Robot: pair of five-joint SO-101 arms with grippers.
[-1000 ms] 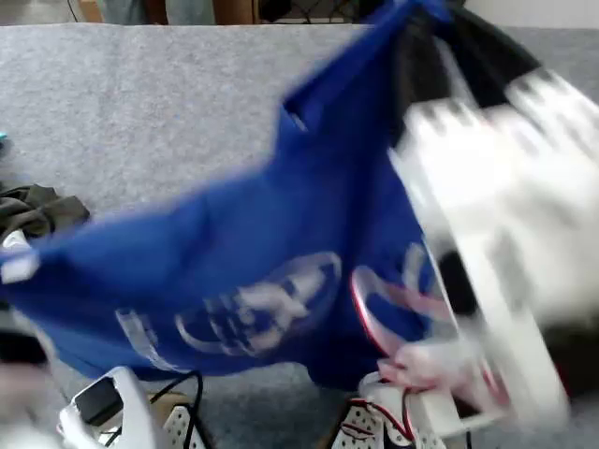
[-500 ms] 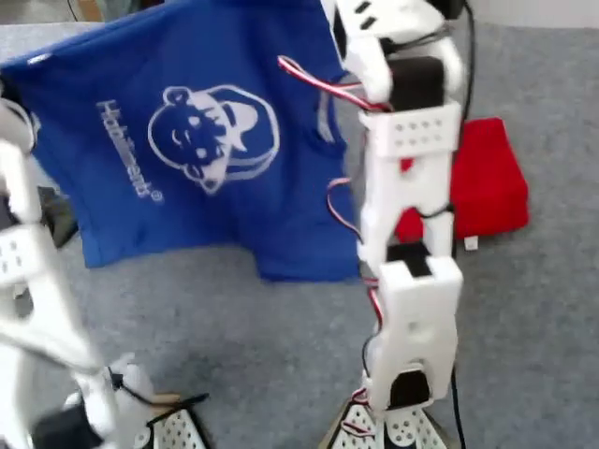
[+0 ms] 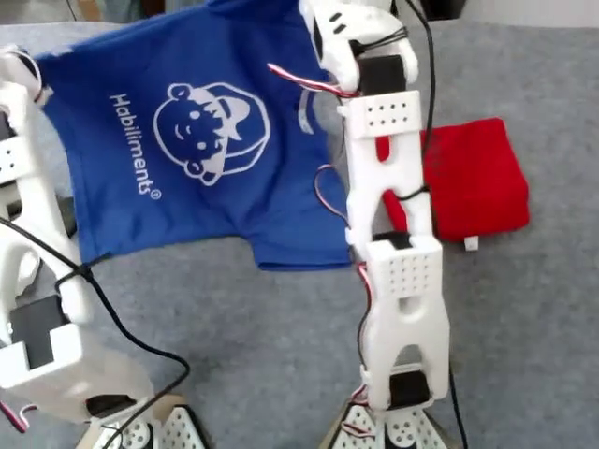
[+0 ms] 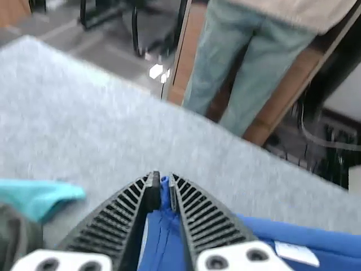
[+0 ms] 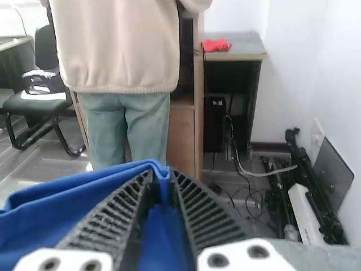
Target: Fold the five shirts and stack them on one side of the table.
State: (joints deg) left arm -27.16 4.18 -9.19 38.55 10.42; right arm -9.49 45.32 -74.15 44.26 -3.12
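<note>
A blue shirt (image 3: 201, 140) with a white face print hangs spread in the air over the far half of the grey table (image 3: 281, 346). My left gripper (image 4: 161, 183) is shut on one upper corner of the blue shirt (image 4: 163, 226). My right gripper (image 5: 161, 176) is shut on the other upper corner of the blue shirt (image 5: 67, 226). In the high view the left arm (image 3: 28, 253) stands at the left and the right arm (image 3: 388, 215) rises in the middle. A folded red shirt (image 3: 468, 178) lies on the table right of the right arm.
A teal cloth (image 4: 36, 195) and a dark garment (image 4: 11, 234) lie at the table's left side. A person stands beyond the far edge. Cables trail near the arm bases (image 3: 159, 426) at the front.
Both arms have swung the blue shirt down and away from the camera, holding it spread in the air with the print facing the camera. The red shirt has come into sight.
</note>
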